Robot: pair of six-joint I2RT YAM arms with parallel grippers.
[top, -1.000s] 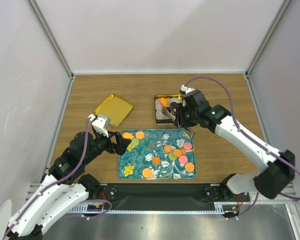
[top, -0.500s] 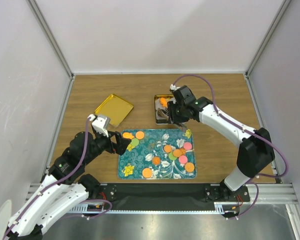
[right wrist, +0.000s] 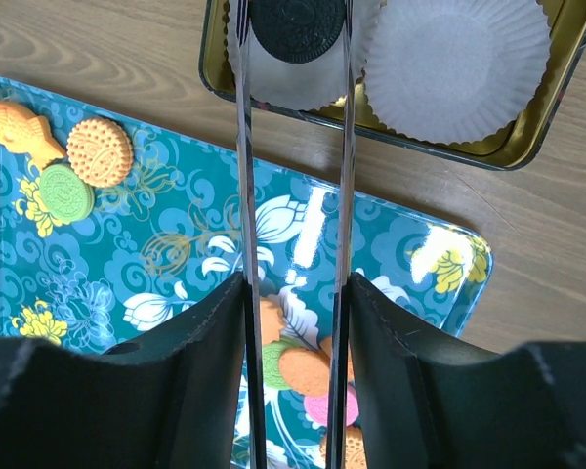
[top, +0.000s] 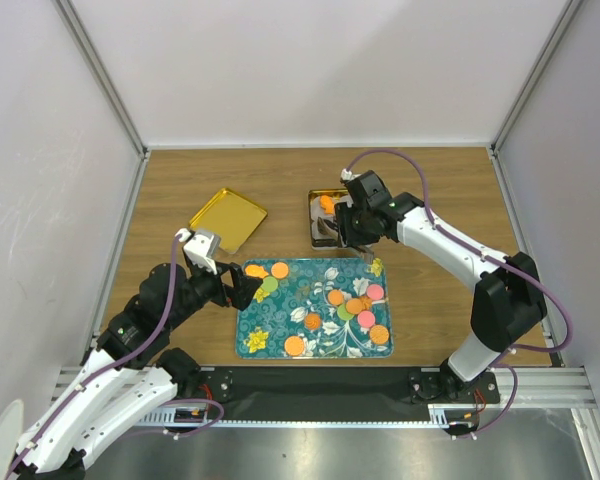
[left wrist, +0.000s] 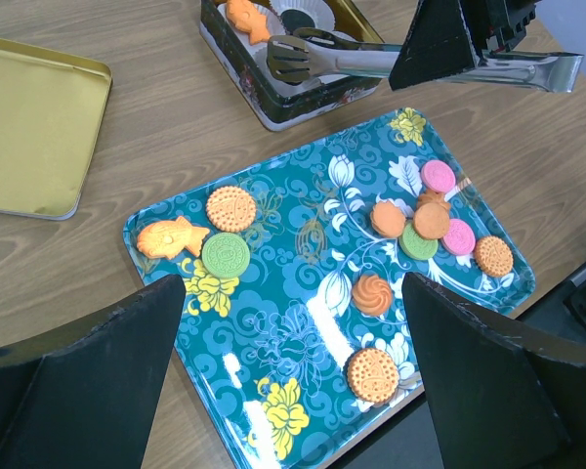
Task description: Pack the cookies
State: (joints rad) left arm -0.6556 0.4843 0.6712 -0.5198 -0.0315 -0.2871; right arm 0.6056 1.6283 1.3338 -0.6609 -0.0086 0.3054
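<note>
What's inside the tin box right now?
An orange cookie, a black cookie between the tongs' tips, and white paper cups. The tongs cover part of the tin floor, so anything beneath them is hidden.
</note>
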